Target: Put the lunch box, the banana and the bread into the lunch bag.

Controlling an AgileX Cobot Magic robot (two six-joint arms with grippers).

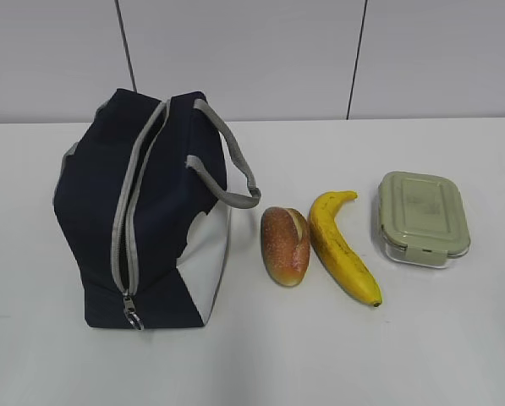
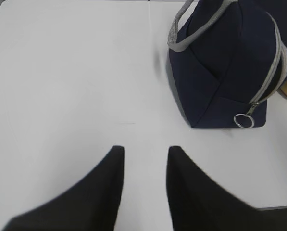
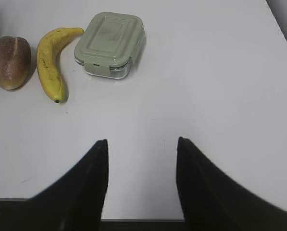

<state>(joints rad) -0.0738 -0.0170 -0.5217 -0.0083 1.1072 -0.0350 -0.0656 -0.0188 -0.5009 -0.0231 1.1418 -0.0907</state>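
The navy lunch bag (image 1: 142,228) stands on the left of the white table, unzipped, its zipper pull (image 1: 132,318) low at the front. To its right lie the bread (image 1: 285,244), the banana (image 1: 341,247) and the lunch box (image 1: 423,217) with its green lid. Neither arm shows in the exterior view. My left gripper (image 2: 145,150) hovers open over bare table, with the lunch bag (image 2: 225,67) ahead to its right. Open too, my right gripper (image 3: 142,142) sits near the table's front edge, with the bread (image 3: 9,61), banana (image 3: 49,62) and lunch box (image 3: 110,44) ahead to its left.
One grey handle hangs over the bag's right side. A ring pull (image 2: 243,120) hangs at the bag's zipper end in the left wrist view. A pale panelled wall (image 1: 252,59) runs behind the table.
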